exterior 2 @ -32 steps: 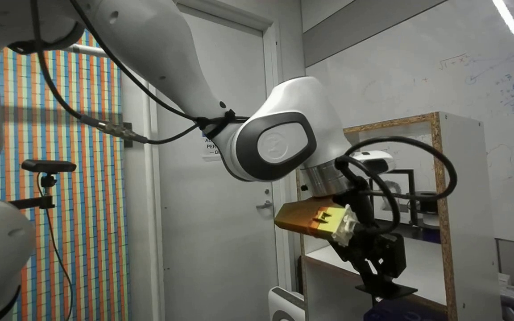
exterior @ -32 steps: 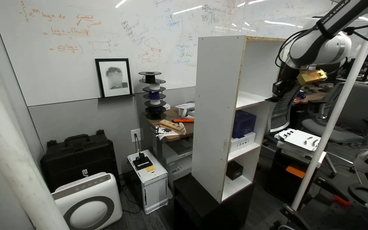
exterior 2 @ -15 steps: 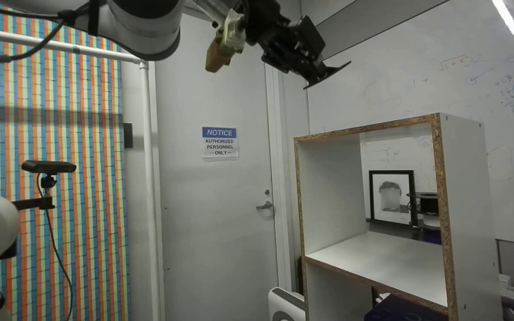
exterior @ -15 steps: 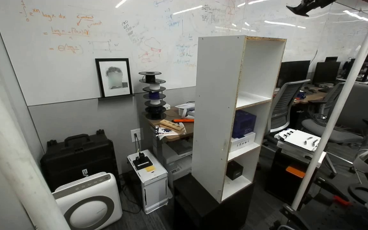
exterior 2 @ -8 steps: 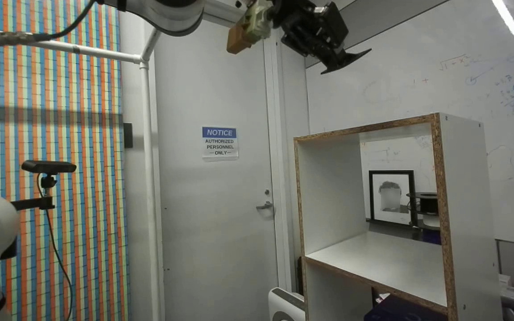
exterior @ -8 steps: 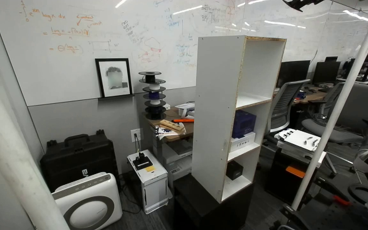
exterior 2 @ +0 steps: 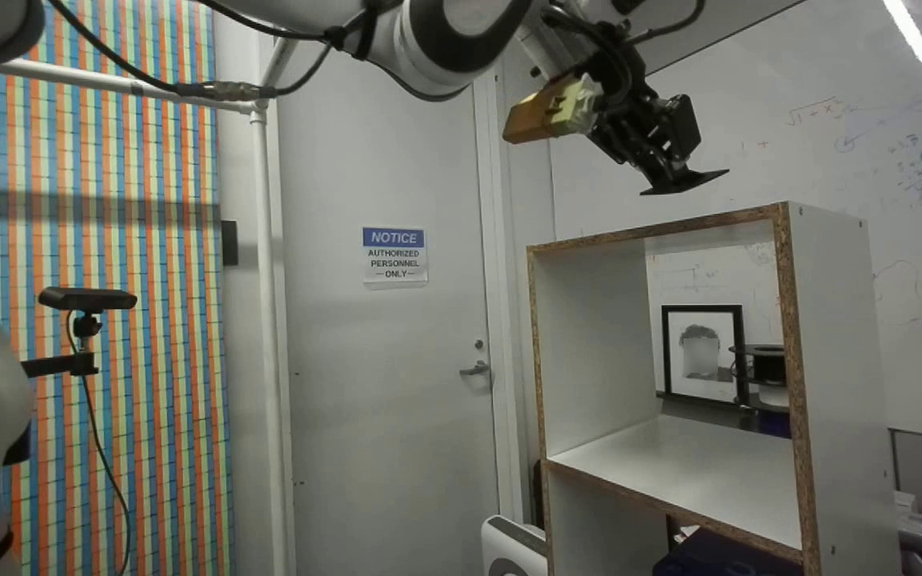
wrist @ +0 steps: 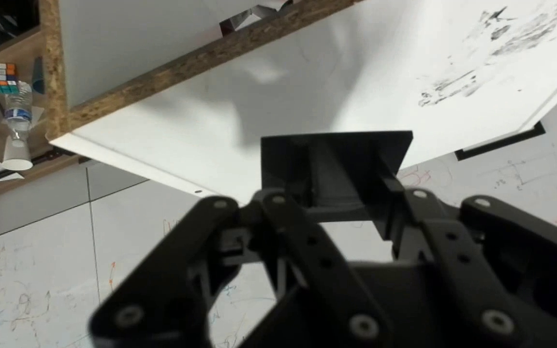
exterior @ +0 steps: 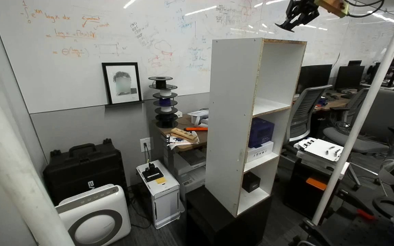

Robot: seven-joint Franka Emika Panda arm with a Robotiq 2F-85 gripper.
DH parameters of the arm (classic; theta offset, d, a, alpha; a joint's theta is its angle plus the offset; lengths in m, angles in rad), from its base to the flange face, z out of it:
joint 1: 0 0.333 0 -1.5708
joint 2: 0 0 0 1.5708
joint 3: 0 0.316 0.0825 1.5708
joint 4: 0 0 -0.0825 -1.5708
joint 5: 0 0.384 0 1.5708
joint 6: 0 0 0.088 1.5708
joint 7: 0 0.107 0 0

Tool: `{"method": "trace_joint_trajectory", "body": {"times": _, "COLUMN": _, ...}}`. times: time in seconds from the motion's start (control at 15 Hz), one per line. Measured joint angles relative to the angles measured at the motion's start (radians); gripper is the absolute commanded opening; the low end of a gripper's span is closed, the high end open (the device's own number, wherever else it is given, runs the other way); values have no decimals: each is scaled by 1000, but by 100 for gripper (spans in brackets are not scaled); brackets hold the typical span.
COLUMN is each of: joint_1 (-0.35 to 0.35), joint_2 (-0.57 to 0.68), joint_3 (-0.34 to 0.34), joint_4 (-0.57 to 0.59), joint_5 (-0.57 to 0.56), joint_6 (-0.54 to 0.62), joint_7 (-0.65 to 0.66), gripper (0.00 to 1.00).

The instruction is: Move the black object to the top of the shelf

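Black object and gripper come nearest to us in the wrist view: the fingers pinch the object between them, and its flat plate juts out past their tips. We make out an orange-yellow block at the wrist, just beside the gripper. Lower down, in both exterior views, stands the white shelf; we find the black object higher than its flat top, near it but apart, with a gap under the plate. Whether it hangs squarely over that top we cannot tell, though in the wrist view we see a grey shadow on the white board. Down the shelf we count three compartments: the middle one holds a dark blue box on a white box, the lowest a black box. Past the shelf's corner, in the wrist view, we see a Rubik's cube near a clear bottle. Behind stands a desk with a stack of spools at its edge. Farthest from us, a framed portrait stands at the whiteboard.
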Motion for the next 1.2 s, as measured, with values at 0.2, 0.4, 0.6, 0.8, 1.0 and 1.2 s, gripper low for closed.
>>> {"method": "trace_joint_trajectory", "body": {"times": 0.2, "joint_1": -34, "joint_2": 97, "joint_3": 34, "joint_4": 94, "joint_5": 1, "joint_6": -55, "joint_7": 0, "gripper": 71}}
{"method": "trace_joint_trajectory", "body": {"times": 0.4, "joint_1": -73, "joint_2": 137, "joint_3": 67, "joint_4": 150, "joint_5": 1, "joint_6": -118, "joint_7": -1, "gripper": 95}}
{"method": "trace_joint_trajectory", "body": {"times": 0.6, "joint_1": -99, "joint_2": 133, "joint_3": 85, "joint_4": 169, "joint_5": 1, "joint_6": -184, "joint_7": -14, "gripper": 100}}
{"method": "trace_joint_trajectory", "body": {"times": 0.8, "joint_1": -115, "joint_2": 92, "joint_3": 96, "joint_4": 163, "joint_5": 0, "joint_6": -260, "joint_7": -39, "gripper": 100}}
{"method": "trace_joint_trajectory", "body": {"times": 1.0, "joint_1": -120, "joint_2": 12, "joint_3": 100, "joint_4": 118, "joint_5": -3, "joint_6": -381, "joint_7": -72, "gripper": 100}}
{"method": "trace_joint_trajectory", "body": {"times": 1.2, "joint_1": -121, "joint_2": -65, "joint_3": 101, "joint_4": 17, "joint_5": -6, "joint_6": -515, "joint_7": -113, "gripper": 100}}
